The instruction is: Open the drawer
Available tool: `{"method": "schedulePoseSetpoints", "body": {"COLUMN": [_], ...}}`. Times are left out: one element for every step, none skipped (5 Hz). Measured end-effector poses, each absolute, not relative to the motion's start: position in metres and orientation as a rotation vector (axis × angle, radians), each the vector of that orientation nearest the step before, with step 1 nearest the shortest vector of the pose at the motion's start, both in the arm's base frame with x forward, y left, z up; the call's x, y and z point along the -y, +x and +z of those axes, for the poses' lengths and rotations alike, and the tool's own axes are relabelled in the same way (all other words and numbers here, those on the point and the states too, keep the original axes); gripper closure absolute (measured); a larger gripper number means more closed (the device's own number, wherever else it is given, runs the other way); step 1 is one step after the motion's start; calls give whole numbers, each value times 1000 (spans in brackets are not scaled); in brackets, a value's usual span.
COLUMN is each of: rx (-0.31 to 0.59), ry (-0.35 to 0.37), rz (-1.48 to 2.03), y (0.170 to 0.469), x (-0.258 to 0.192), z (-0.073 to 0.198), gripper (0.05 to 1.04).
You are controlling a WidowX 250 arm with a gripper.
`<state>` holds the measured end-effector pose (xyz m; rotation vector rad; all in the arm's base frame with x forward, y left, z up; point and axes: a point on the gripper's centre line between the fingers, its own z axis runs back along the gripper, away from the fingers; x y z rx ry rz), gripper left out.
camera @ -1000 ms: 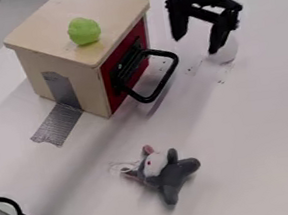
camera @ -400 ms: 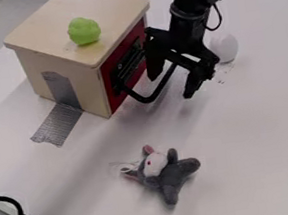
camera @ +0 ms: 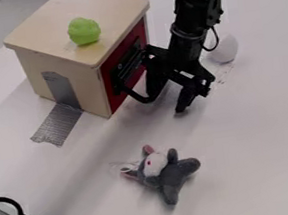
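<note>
Gripper [camera: 166, 103] hangs wide open, one finger right at the black handle [camera: 136, 96].

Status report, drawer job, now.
Hand open, at black handle. Red drawer front shut. Plush mouse on table, apart from handle.

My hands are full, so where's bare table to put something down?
The table is bare to the picture's right of the grey toy mouse, and between the mouse and the silver tape. It's crowded by the box and its black handle, where the pincer is.
</note>
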<state>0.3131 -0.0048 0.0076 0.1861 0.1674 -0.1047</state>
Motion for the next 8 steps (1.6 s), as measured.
{"method": "schedulePoseSetpoints", "body": {"rx": [-165,-164,-175,-178,-173,-166,-168,-168], "ry": [169,139,108,83,82,84,77,67], "rz": [-100,-80,-60,-73,-113,-112,-127,-123], "y": [313,313,312,312,312,314,313,316], "x": [8,13,19,36,54,60,72,80], "z": [7,7,8,10,13,15,18,19], "gripper": [685,898,950,960,960,960,960,960]}}
